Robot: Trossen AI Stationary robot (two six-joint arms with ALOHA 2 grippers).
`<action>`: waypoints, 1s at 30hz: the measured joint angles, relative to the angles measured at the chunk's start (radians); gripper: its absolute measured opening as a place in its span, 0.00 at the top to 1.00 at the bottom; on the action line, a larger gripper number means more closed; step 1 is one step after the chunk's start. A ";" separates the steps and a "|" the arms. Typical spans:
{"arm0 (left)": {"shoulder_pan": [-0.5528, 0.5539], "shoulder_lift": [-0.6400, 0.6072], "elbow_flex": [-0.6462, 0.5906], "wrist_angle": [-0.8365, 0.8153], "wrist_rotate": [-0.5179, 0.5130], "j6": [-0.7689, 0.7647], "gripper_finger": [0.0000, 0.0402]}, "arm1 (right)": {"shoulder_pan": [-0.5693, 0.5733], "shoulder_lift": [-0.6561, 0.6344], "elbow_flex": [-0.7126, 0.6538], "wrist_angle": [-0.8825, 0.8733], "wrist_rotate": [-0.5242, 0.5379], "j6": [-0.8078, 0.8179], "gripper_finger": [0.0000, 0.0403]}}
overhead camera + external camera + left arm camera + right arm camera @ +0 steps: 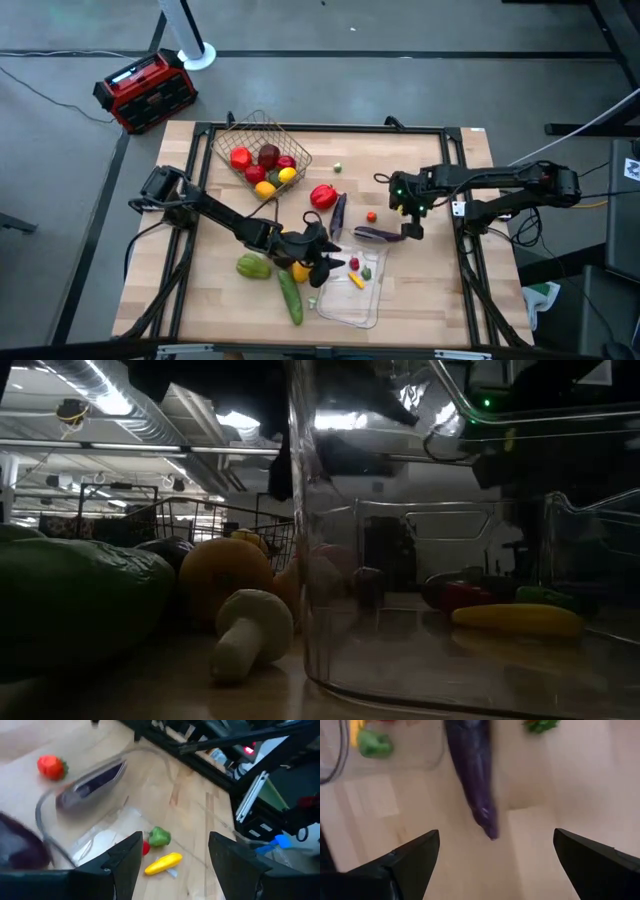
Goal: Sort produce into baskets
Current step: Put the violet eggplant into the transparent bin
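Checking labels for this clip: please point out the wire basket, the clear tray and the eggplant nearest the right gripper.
wire basket (226, 142), high view, bare left rim
clear tray (350, 312), high view, bare floor
eggplant (472, 770), right wrist view, mid-body

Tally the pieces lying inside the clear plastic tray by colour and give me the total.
In the clear tray:
Red piece: 1
Green piece: 1
Yellow piece: 1
Total: 3
The purple eggplant lies by the tray's rim, apparently outside it, so it is not counted.
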 joint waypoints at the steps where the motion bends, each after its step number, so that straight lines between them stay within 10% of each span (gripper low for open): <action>1: 0.001 -0.007 0.000 -0.001 0.000 0.015 0.44 | 0.000 0.000 -0.016 0.027 -0.019 0.013 0.04; 30: 0.021 -0.049 0.000 -0.019 0.000 0.096 0.44 | 0.276 0.023 -0.256 0.489 0.286 0.030 0.15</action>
